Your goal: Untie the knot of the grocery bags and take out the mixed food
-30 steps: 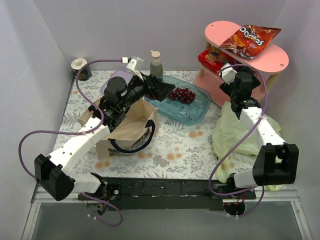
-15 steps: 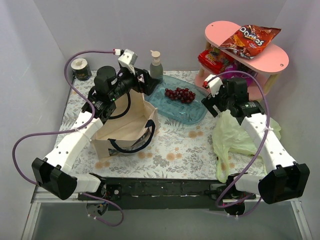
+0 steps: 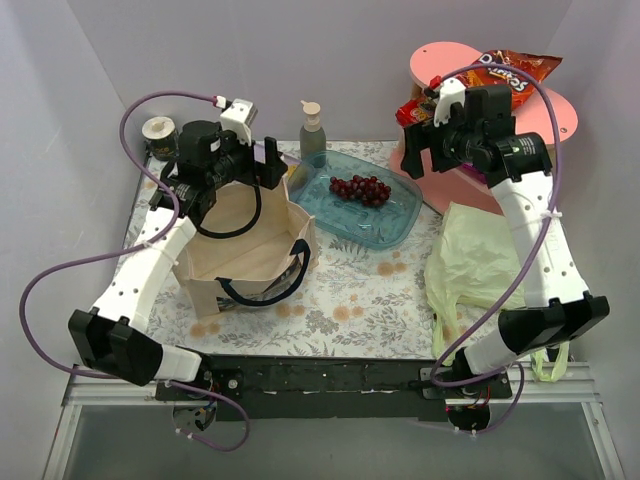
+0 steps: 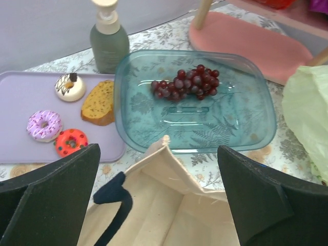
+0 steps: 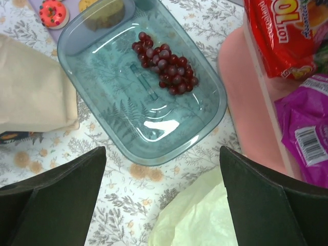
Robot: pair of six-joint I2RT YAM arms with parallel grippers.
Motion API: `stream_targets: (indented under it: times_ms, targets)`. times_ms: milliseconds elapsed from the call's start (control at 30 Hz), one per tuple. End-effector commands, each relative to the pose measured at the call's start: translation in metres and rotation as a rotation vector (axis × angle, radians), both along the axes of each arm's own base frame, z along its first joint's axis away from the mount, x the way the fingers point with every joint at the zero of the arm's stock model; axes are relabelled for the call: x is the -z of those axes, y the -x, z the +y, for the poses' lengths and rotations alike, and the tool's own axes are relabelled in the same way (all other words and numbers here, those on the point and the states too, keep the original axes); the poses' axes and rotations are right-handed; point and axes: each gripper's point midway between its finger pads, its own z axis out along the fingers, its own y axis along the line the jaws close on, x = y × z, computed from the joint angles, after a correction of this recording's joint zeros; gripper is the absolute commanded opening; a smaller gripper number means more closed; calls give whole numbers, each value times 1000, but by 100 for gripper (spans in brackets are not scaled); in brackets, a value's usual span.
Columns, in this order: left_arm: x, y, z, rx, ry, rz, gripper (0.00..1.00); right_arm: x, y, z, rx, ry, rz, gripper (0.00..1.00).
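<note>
Looking nearly finished — dark red grapes (image 3: 362, 189) sit in the clear blue plastic tray (image 3: 396, 226), the crinkly pale-green plastic bag (image 3: 478, 262) slack (left gripper (image 4: 157, 151) and right gripper (image 5: 163, 154) both gape wide, empty).

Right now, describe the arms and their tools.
The left arm and right arm are white with black joint housings. A purple cable loops along each. The left tool and right tool are black, each with two broad wedge-shaped fingers. A white block tops each wrist.

Partial "Doritos" on chip bag (image 3: 524, 66); "OL" fragment on red packet (image 5: 279, 36).
</note>
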Motion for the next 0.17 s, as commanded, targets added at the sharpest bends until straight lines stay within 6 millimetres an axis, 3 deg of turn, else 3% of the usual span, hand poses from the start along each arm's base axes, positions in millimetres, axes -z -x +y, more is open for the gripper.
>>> stream_targets:
  times_ms: [0, 133]
  targets:
    - [-2, -13, 13, -53, -10, -22, 98, 3, 29, -7, 17, -10, 39, 98]
    - [0, -26, 13, -66, -11, -15, 98, 19, 36, -10, 8, 19, 76, 98]
